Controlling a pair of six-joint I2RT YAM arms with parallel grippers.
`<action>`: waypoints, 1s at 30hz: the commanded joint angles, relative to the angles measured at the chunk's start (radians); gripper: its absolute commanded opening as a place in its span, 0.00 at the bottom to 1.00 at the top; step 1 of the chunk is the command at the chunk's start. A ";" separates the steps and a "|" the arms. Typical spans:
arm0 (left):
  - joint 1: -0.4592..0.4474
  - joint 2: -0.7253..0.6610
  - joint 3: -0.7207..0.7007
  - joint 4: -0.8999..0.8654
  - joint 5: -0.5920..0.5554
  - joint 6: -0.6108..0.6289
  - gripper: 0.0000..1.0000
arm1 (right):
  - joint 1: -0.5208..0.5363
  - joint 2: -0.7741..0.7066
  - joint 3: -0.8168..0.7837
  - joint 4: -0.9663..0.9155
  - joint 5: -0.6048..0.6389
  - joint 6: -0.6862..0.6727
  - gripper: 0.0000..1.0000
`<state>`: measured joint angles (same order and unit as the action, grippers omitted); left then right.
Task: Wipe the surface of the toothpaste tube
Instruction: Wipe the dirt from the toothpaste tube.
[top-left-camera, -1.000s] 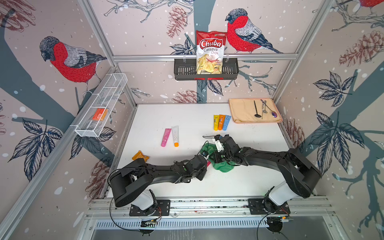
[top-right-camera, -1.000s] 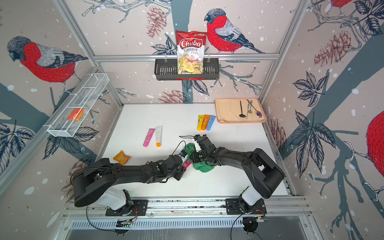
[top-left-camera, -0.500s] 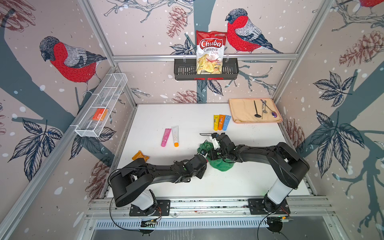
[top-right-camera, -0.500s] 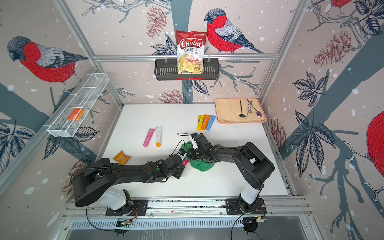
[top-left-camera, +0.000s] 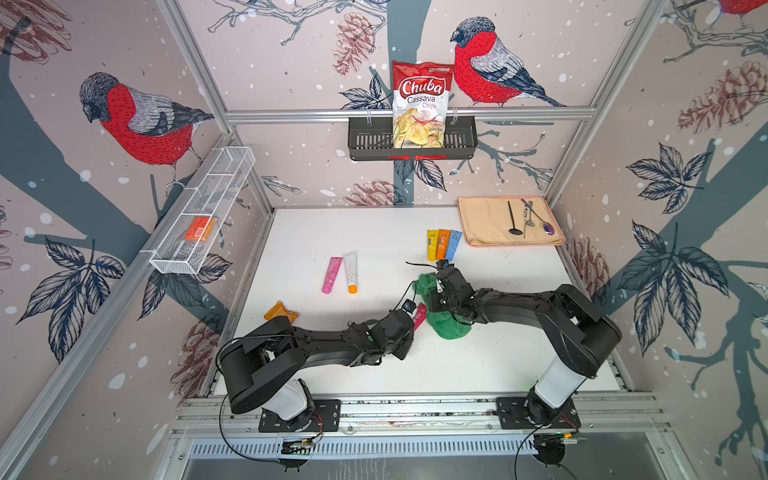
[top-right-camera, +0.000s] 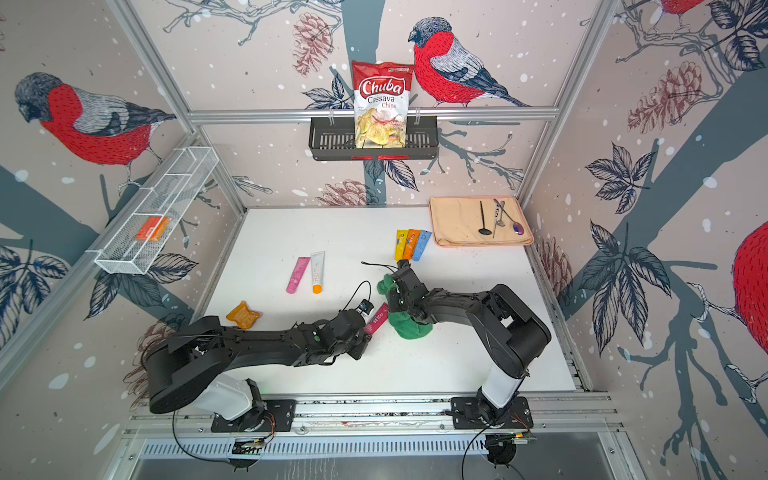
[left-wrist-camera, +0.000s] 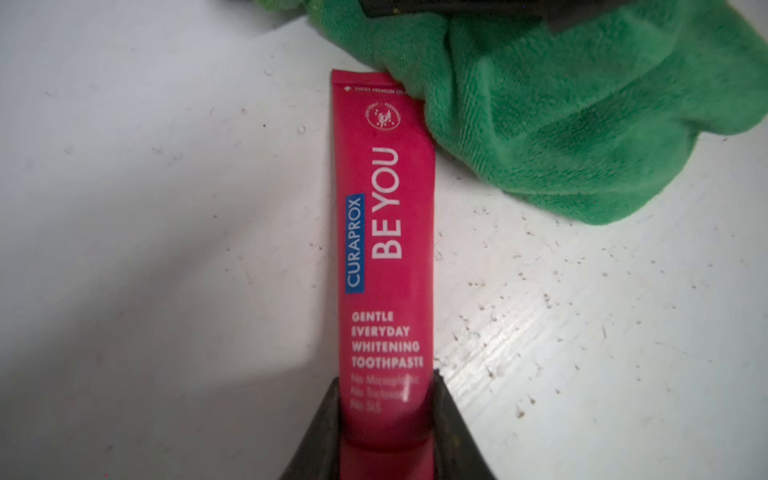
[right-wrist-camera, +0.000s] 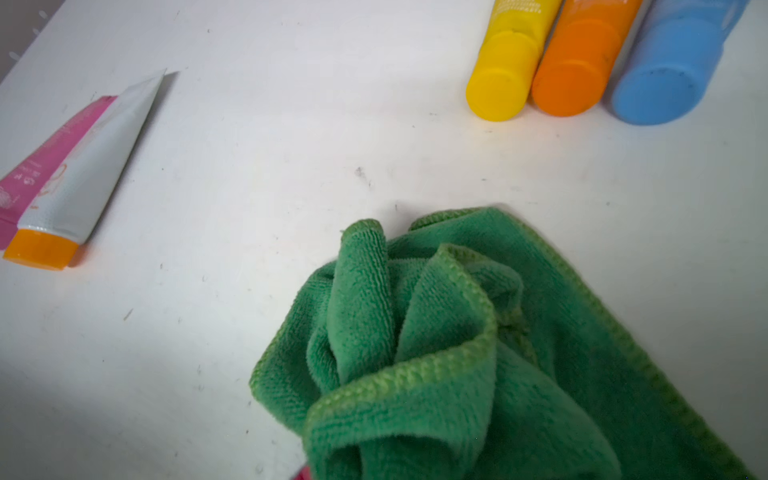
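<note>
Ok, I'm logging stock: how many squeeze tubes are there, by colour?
Red toothpaste tube: 1
Pink plastic tube: 1
White plastic tube, orange cap: 1
Yellow plastic tube: 1
Orange plastic tube: 1
Blue plastic tube: 1
Total: 6

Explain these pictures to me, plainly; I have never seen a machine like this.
These are two black robot arms, left arm and right arm, at a white table. Two pictures look down from overhead; the two close-ups come from a camera on each wrist. The left gripper is clamped on one end of a red toothpaste tube. The right gripper pinches a bunched green cloth, which touches the tube's other end. Also lying there: a pink tube, a white tube, a yellow tube, an orange tube, a blue tube.
</note>
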<state>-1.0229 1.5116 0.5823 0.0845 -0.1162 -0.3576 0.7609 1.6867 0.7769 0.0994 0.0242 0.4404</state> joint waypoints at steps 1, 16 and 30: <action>-0.002 -0.001 0.000 -0.014 0.022 0.013 0.19 | 0.042 -0.045 -0.021 -0.064 -0.121 -0.010 0.11; -0.002 -0.006 -0.004 -0.012 0.020 0.014 0.19 | 0.094 -0.085 -0.087 0.047 -0.256 0.042 0.12; -0.002 -0.008 -0.006 -0.009 0.023 0.016 0.19 | -0.049 -0.006 -0.080 -0.099 0.068 -0.009 0.11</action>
<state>-1.0229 1.5066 0.5804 0.0772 -0.1318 -0.3573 0.7380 1.6676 0.7082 0.1894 -0.1364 0.4618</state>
